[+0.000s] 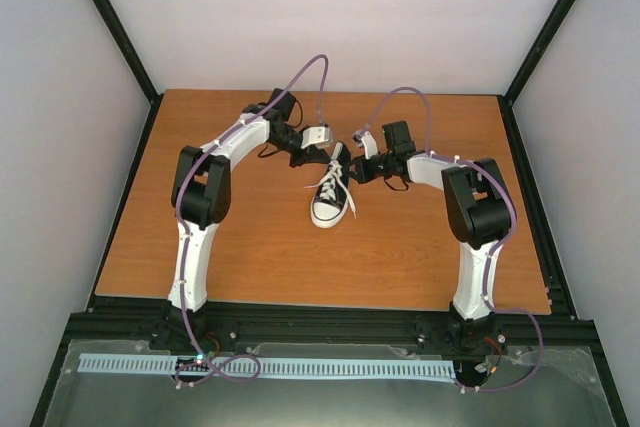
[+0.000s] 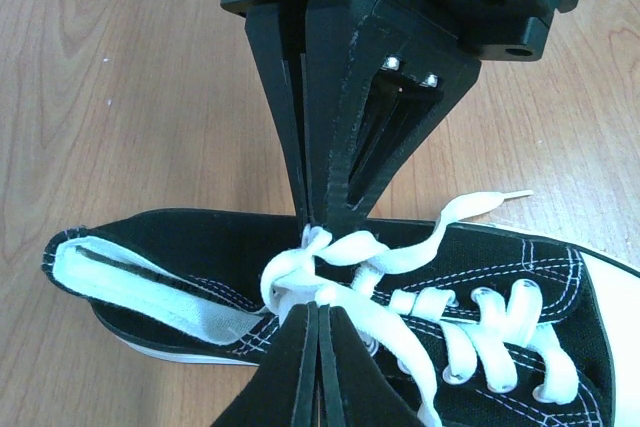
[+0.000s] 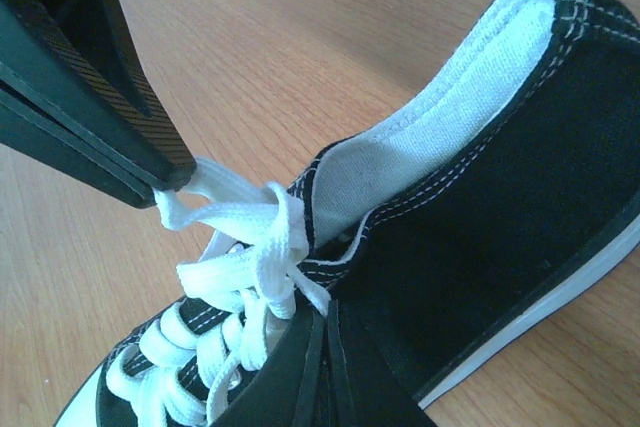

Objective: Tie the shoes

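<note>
Left gripper [image 2: 318,312] and right gripper [image 3: 326,312] each pinch the laces [image 2: 395,250] atop the sneaker [image 1: 330,205]. Under the sneaker lies a wood-grain table [image 1: 240,247]; white walls [image 1: 330,17] rise around it.

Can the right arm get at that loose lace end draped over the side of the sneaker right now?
Probably not yet. The lace end lies uncovered across the sneaker, but the right gripper is shut on the laces and would likely have to let go first.

Open table [image 1: 250,257] surrounds the sneaker [image 1: 329,207]; left end effector [image 2: 318,313] and right end effector [image 2: 314,213] crowd its laces [image 2: 352,247].
</note>
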`<move>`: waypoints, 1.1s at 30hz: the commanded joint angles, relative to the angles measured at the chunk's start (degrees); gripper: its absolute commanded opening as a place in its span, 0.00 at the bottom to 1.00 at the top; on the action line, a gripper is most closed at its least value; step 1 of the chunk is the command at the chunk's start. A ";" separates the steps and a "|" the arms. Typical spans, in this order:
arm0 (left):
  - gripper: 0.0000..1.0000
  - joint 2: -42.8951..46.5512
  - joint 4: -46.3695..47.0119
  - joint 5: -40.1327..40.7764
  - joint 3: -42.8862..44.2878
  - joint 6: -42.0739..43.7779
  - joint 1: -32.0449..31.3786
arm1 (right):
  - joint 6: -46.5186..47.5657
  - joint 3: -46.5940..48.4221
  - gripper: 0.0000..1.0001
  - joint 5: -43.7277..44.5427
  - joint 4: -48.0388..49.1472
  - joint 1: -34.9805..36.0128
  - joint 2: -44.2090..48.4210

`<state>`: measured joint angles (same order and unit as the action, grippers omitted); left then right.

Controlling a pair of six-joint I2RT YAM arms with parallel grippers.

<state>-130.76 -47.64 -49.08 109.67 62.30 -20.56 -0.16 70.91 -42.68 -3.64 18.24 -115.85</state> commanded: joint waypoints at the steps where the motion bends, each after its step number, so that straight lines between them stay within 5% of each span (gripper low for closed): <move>1: 0.01 1.04 -1.06 -1.68 0.28 1.79 0.43 | -0.76 -0.76 0.03 -2.21 2.18 -0.29 1.75; 10: 0.01 1.57 -2.12 3.32 -0.74 2.35 1.03 | -1.57 -2.32 0.03 5.63 0.48 -1.63 3.03; 33: 0.01 5.21 0.24 15.22 -8.37 6.20 2.75 | -0.45 -11.00 0.03 6.50 -1.89 -1.64 7.14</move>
<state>-128.07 -48.97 -36.97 102.13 66.81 -18.85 -1.30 61.98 -38.04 -4.25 16.91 -110.91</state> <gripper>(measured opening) 0.024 0.030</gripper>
